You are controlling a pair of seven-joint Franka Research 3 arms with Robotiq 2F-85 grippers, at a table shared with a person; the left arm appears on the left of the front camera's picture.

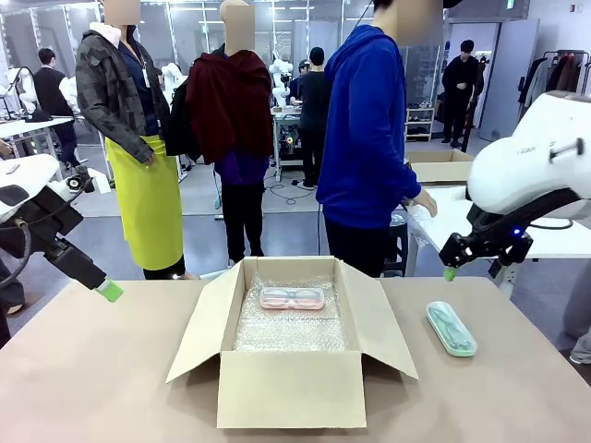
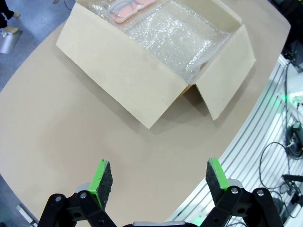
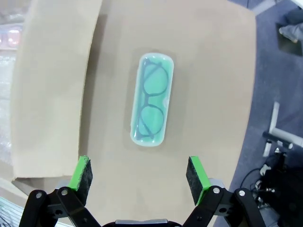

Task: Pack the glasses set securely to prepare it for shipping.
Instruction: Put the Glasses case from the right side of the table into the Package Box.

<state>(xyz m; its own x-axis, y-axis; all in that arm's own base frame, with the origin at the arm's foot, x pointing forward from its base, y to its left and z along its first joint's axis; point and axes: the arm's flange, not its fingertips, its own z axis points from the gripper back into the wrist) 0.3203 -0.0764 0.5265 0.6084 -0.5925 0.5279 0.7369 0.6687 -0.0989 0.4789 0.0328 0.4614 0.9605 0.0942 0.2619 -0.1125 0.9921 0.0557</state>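
While the right gripper (image 3: 138, 165) hangs spread wide above the mint green case (image 3: 152, 100), a crooked grab could push it away.

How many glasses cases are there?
2: the pink case on bubble wrap inside the box, the green case on the table right of the box.

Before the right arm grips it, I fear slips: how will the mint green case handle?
The mint green case looks rigid, so it probably keeps shape. Its glossy shell may slip when pinched. Lying flat, it likely slides rather than rolls.
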